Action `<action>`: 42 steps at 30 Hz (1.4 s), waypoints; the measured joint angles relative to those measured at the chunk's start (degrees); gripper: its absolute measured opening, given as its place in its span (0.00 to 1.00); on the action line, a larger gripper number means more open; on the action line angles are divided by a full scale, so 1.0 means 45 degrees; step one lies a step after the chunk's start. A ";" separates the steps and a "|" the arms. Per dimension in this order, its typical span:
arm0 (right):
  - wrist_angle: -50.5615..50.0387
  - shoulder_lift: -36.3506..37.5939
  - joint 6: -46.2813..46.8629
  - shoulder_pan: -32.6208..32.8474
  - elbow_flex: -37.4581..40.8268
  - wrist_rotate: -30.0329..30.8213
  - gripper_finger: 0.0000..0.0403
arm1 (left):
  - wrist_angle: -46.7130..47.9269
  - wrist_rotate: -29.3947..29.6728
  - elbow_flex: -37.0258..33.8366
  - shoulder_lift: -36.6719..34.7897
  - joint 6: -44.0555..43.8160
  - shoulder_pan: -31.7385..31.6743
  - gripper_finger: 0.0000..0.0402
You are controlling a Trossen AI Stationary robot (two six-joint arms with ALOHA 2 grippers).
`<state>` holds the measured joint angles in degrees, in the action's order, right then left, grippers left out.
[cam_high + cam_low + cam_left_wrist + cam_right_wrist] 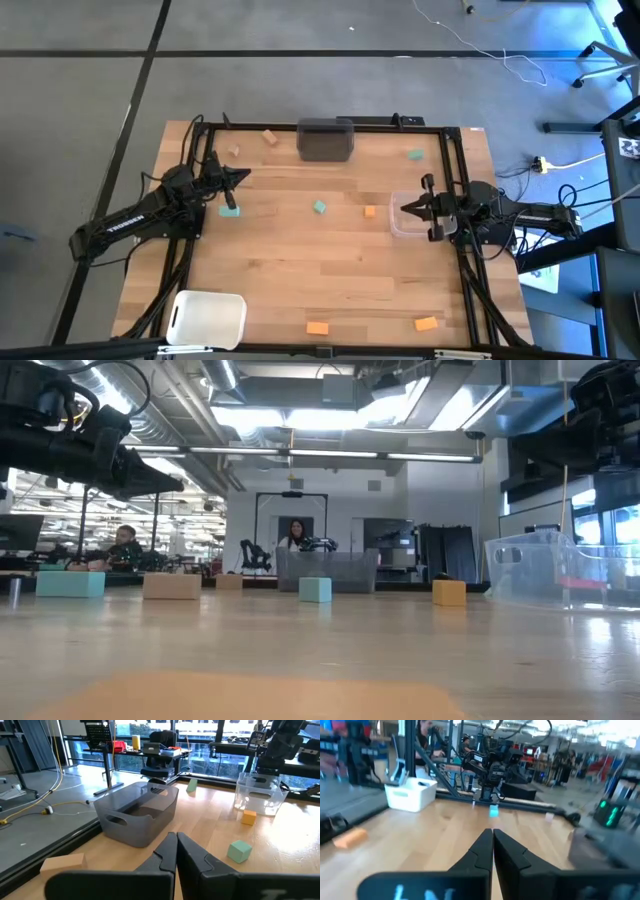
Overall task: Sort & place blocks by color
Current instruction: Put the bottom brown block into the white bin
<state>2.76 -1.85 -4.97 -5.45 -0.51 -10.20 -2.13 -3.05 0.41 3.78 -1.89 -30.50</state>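
Small blocks lie flat and scattered on the wooden table: teal ones (229, 211), (320, 207), (415, 154), orange ones (370, 211), (317, 327), (426, 323) and tan ones (269, 137), (234, 150). My left gripper (243, 176) is at the table's left side, raised above the tabletop and pointing level, its fingers (176, 840) shut on nothing. My right gripper (404, 208) hovers at the right side over the clear bin (410, 220), also level, with its fingers (492, 834) shut and nothing between them.
A dark grey bin (326, 139) stands at the far edge's middle, and a white bin (208, 319) at the near left corner. A black frame (320, 124) runs along the table's far edge and sides. People sit in the room beyond the table (296, 532).
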 joint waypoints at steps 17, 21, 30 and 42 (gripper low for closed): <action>-0.0003 -0.0001 -0.0331 0.0000 -0.0003 0.0011 0.04 | -0.0346 0.0470 0.1088 0.0039 0.1302 0.0089 0.00; -0.0003 -0.0001 -0.0336 0.0000 -0.0004 0.0011 0.04 | 0.2996 0.0808 0.3780 0.0850 0.1954 0.0303 0.00; -0.0003 -0.0005 -0.0150 0.0000 -0.0002 0.0014 0.04 | 1.0230 0.1982 1.0297 0.5814 0.0045 0.0796 0.00; -0.0005 -0.0005 0.0388 0.0003 -0.0003 0.0011 0.04 | 1.2957 -0.1034 1.3146 0.7919 -0.1854 0.0803 0.00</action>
<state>2.74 -1.87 -3.22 -5.44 -0.53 -10.15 56.18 -7.70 59.57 39.42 -10.23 -26.89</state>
